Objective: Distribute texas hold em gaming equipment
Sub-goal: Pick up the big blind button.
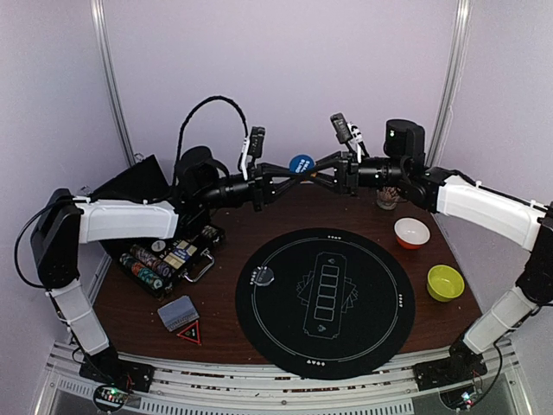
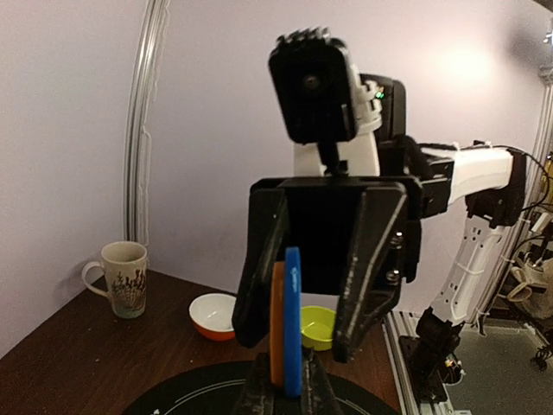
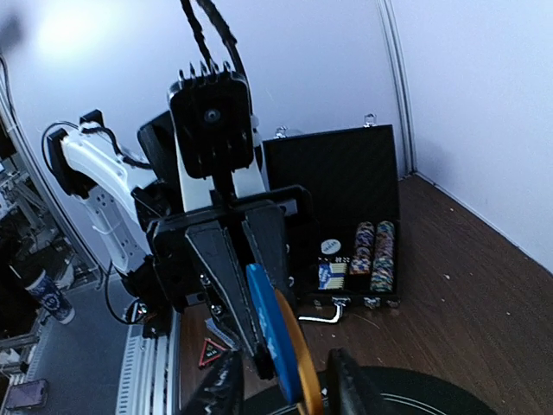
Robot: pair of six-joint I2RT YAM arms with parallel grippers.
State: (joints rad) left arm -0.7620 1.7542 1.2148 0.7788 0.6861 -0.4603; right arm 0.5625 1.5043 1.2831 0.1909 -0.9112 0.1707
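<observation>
Likely handover: left gripper (image 2: pixel 287 386) clamped stacked buttons (image 2: pixel 288 322), blue beside orange, mid-air; right gripper (image 3: pixel 285 382) stood open around them. Next needed: right closing on one.

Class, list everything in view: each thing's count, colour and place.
blue button: one, blue, held upright, far centre
orange button: one, orange, beside the blue
clear button: one, clear, mat's left
case: one, black, far left
chips: several rows, mixed colours, in the case
cards: one deck, grey-blue, near left
triangle sign: one, red-edged, by the cards
mat: one, black, centre
orange bowl, green bowl: one each, right
mug: one, patterned, far right
left tool: one, black, shut on both buttons
right tool: one, black, open around them
</observation>
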